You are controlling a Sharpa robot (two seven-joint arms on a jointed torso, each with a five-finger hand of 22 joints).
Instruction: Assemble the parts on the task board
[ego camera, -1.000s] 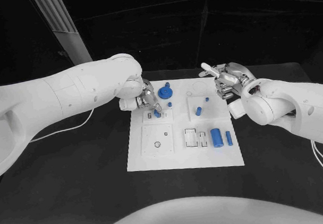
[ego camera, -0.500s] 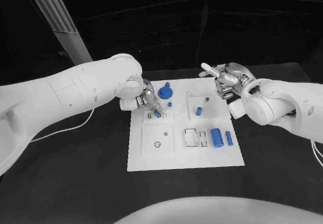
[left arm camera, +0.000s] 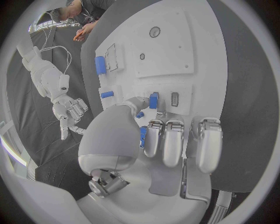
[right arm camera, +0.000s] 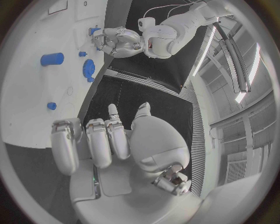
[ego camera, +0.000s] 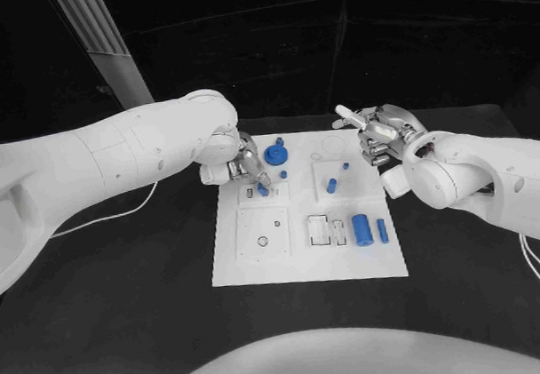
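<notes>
White and flat, the task board (ego camera: 310,268) lies in the middle of your black worktop (ego camera: 117,327), its long sides running from the near edge toward the far edge.

Your left hand (ego camera: 242,166) sits over the board's far left corner. Its fingers are curled down together, and between the thumb and a fingertip it pinches a small blue peg (ego camera: 263,188), whose lower end is at the board surface beside a small slot. The left wrist view shows that peg (left arm camera: 153,100) at the thumb tip, with the other fingers (left arm camera: 173,142) folded in a row just behind it.

Your right hand (ego camera: 379,137) hangs past the board's far right corner, over the worktop's far right part. It holds nothing; its fingers are loosely apart, one of them pointing out toward the far edge. The right wrist view shows its fingers (right arm camera: 93,140) side by side above the board's edge, touching no part.

Counting the blue parts you can see from the head camera:
- one gear-like round piece (ego camera: 278,157) with a knob on top, standing at the far edge of the board
- one tiny stud (ego camera: 283,174) just near of it
- one short slanted peg (ego camera: 331,185) in the far right quarter
- one small stud (ego camera: 346,165) close to the right hand
- one thick cylinder (ego camera: 363,229) and one thin pin (ego camera: 382,231), side by side at the board's right edge
- the peg in the left hand

That makes seven blue pieces.
</notes>
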